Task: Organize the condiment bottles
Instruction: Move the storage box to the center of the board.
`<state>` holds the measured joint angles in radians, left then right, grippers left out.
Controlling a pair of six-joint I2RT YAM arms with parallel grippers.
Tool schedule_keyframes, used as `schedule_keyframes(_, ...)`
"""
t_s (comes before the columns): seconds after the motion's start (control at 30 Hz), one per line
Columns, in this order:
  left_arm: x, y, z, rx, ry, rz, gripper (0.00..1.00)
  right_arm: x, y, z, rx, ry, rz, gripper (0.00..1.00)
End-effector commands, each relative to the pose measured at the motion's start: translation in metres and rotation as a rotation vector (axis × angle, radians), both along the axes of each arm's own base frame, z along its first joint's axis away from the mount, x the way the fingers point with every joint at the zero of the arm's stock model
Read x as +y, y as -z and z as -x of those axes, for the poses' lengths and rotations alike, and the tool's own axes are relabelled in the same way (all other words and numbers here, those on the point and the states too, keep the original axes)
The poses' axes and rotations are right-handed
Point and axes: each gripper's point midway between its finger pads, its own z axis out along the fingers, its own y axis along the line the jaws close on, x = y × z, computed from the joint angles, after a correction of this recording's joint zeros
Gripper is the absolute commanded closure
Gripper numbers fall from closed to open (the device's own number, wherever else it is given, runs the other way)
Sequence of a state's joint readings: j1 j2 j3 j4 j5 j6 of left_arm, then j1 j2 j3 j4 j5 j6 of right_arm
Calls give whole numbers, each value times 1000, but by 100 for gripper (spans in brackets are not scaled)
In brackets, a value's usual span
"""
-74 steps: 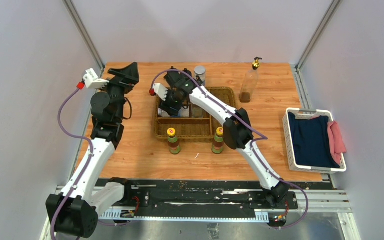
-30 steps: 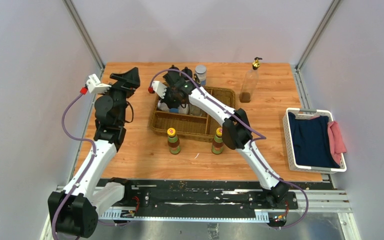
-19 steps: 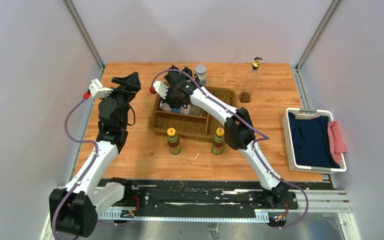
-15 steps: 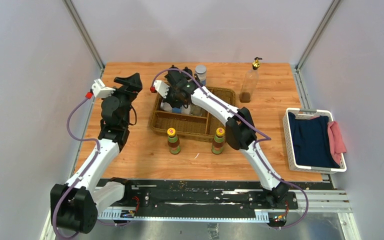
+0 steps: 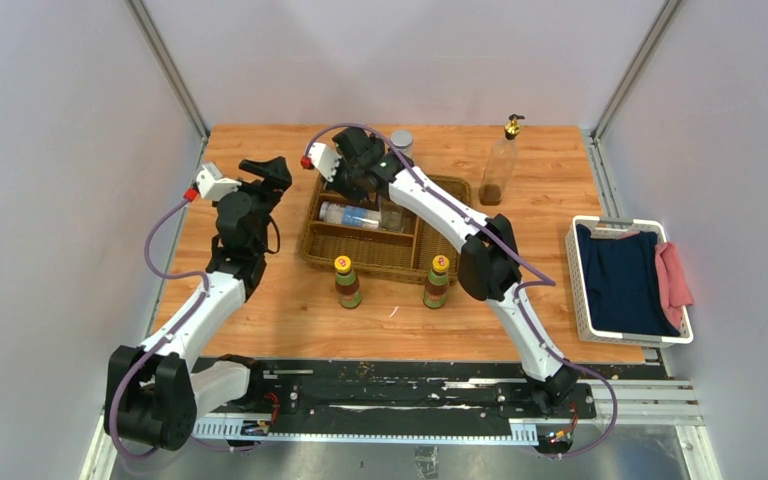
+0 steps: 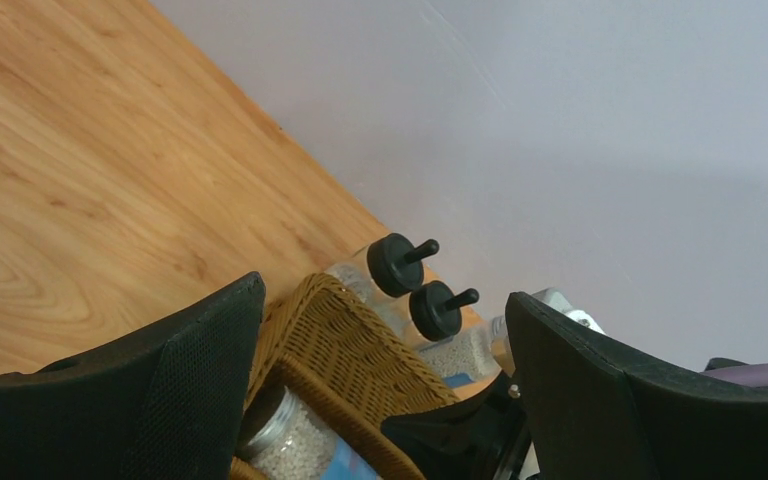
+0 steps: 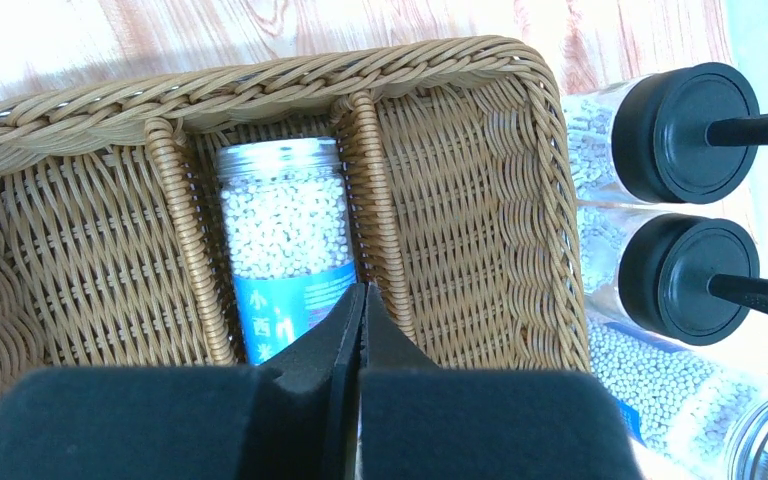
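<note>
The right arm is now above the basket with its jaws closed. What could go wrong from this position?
1. The right gripper, jaws shut, hangs directly over the jar lying in the basket; lowering could strike it.
2. The two black-capped bottles sit close together just outside the rim; a sideways swing might topple them.
3. A yellow-capped bottle stands beside the right arm's elbow and could be clipped.
</note>
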<state>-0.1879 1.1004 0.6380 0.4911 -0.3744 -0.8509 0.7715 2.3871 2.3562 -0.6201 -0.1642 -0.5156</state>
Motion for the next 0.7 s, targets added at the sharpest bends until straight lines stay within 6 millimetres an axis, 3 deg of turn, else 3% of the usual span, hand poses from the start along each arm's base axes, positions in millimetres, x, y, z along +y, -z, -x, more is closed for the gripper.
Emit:
schedule_keyframes(0.0, 6, 9, 1, 11, -46, 20, 9, -5, -5, 2, -3, 14, 11, 100)
schedule_keyframes(0.13, 6, 8, 1, 8, -50, 27, 9, -5, -10, 1, -24, 24, 20, 94)
schedule_keyframes(0.3, 11, 19, 2, 28, -78, 47, 9, -3, -40, -2, -85, 45, -14, 88)
schedule_keyframes(0.5, 4, 39, -3, 75, -74, 57, 9, 3, -113, -2, -225, 73, -115, 77)
schedule_keyframes(0.67, -3, 46, -10, 103, -49, 37, 9, -5, -197, 1, -374, 131, -231, 55)
